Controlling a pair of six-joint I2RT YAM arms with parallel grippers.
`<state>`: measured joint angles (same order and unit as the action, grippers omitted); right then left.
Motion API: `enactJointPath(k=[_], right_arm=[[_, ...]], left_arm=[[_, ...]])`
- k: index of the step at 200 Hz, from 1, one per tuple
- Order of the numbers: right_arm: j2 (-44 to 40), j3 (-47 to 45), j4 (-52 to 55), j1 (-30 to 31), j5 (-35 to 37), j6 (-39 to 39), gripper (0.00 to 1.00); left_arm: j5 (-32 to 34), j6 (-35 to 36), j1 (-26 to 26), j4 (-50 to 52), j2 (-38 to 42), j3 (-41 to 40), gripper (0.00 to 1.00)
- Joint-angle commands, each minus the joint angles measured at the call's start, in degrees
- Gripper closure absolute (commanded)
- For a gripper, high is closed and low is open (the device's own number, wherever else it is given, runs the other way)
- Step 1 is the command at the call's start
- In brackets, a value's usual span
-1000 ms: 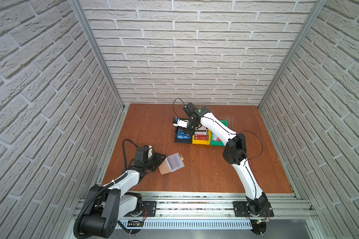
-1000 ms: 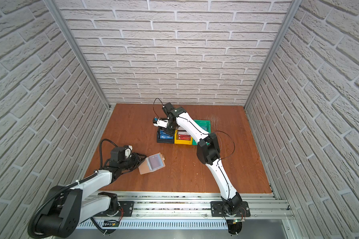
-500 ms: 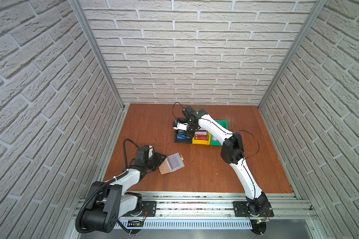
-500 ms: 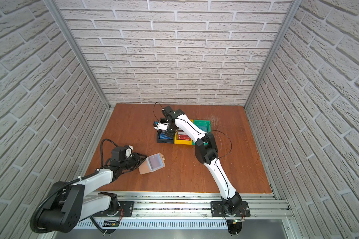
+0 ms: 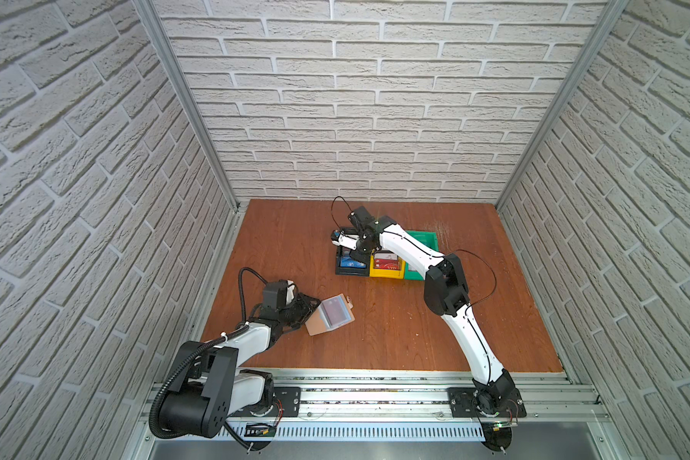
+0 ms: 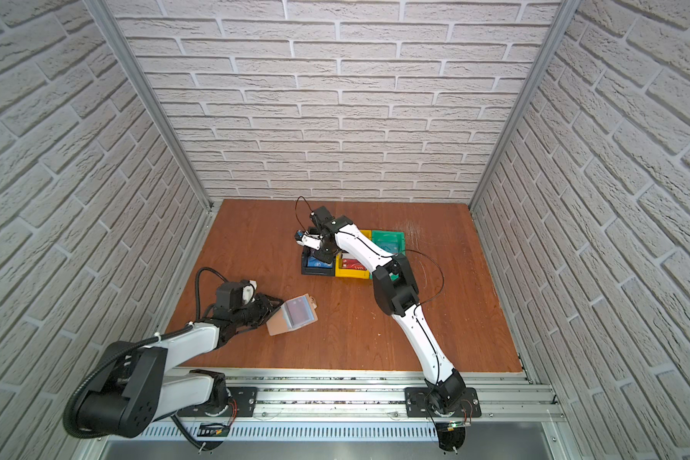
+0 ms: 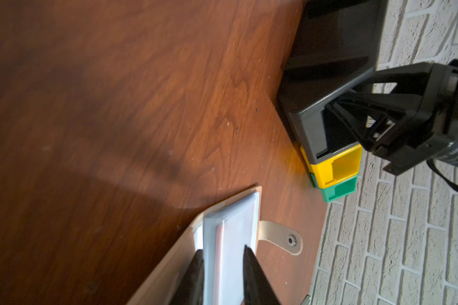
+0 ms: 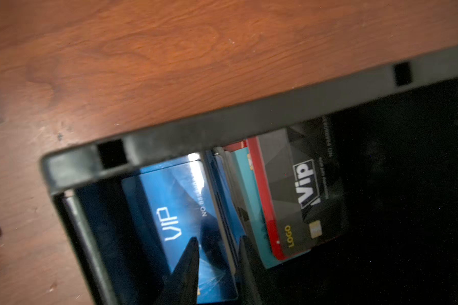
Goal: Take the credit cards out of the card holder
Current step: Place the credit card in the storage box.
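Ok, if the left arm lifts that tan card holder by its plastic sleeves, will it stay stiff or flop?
Probably floppy: the card holder is a thin cover with clear sleeves, so the cover would likely hang open. The left gripper is still part open around only the glossy sleeves, which might slip.

Left arm, right arm: white shells, black joint blocks. Thin black cable on right; thick ribbed hose on left. Black pointed fingers.

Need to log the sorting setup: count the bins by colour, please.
Black bin: 1
Yellow bin: 1
Green bin: 1
Total: 3
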<state>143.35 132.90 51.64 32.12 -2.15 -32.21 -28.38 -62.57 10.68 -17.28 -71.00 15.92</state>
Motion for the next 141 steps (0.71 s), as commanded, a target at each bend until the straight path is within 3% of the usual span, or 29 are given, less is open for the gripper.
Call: enactJointPath(k=[1,45,79,103,141], right_arm=[[-4.9,-0.9,-5.1,0.1,4.6,3.8,0.71],[-17.4,-15.3,-10.8,1.9,2.0,4.8,0.72],[-27.6,-29.3,-14.8,2.6,-14.0,9.8,0.71],[-29.3,-34.4,-15.3,3.3,-24.0,16.5,0.72],[-26.9,-40.8,-19.4,7.2,-26.4,24.0,0.74]], left_arm=[[-0.5,1.2,0.3,-2.0,0.4,1.0,0.73],[0.2,2.1,0.3,1.4,2.9,0.6,0.73],[0.5,2.8,0.1,4.3,4.1,0.7,0.72],[0.3,3.2,0.1,5.7,4.1,0.5,0.72],[0.1,4.0,0.1,7.8,3.1,1.2,0.74]])
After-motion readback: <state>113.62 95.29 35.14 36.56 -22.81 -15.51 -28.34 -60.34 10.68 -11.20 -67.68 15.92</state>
